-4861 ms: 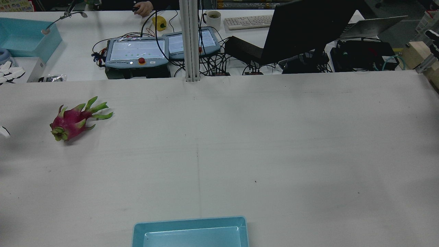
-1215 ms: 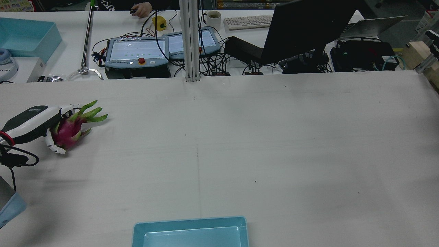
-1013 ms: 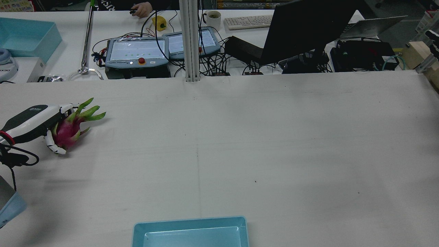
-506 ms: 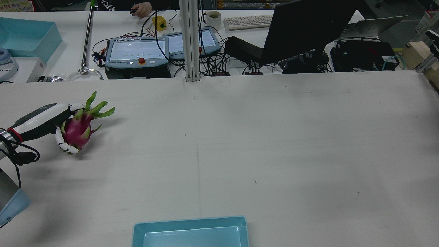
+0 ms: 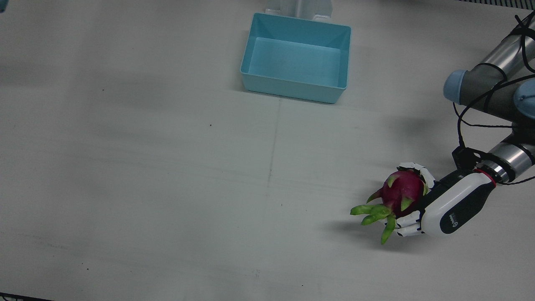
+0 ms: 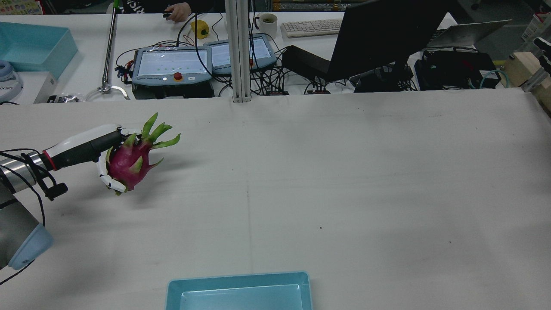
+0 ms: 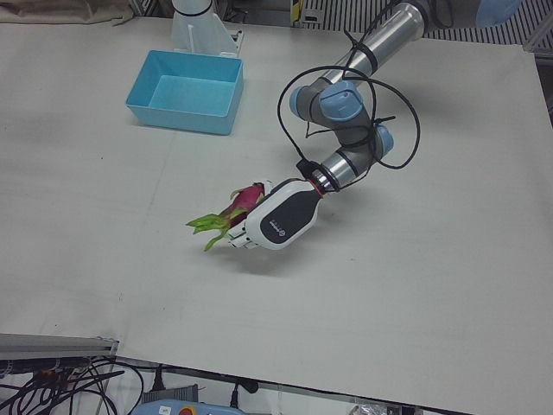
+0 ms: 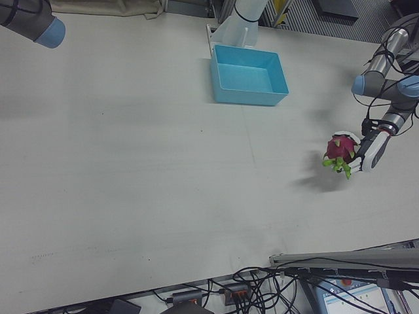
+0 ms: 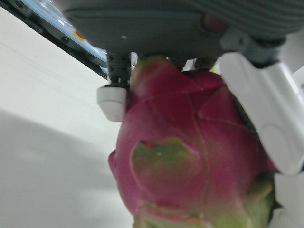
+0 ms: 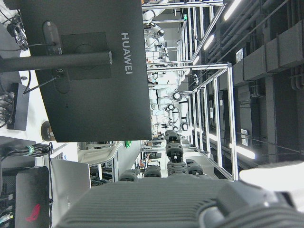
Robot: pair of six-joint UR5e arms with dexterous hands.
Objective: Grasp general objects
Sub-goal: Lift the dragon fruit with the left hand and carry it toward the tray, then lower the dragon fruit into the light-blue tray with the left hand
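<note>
Since 0.5 s ago the left hand [image 6: 92,146] has lifted the dragon fruit [image 6: 127,160] off the table [image 6: 344,172] and carried it toward centre; shadow now sits apart beneath it. Fingers [image 5: 411,223] wrapped round the pink body, firm hold. Long axis roughly level, slightly tilted; green leaf tips point away from the palm, toward the operators' side, stem end by the thumb's tip. Fruit hangs over the table's left half, well apart from the bin [image 5: 296,56] by the pedestals. Wide bare table between them. Right hand's state: open and still; only its own camera shows part of it.
</note>
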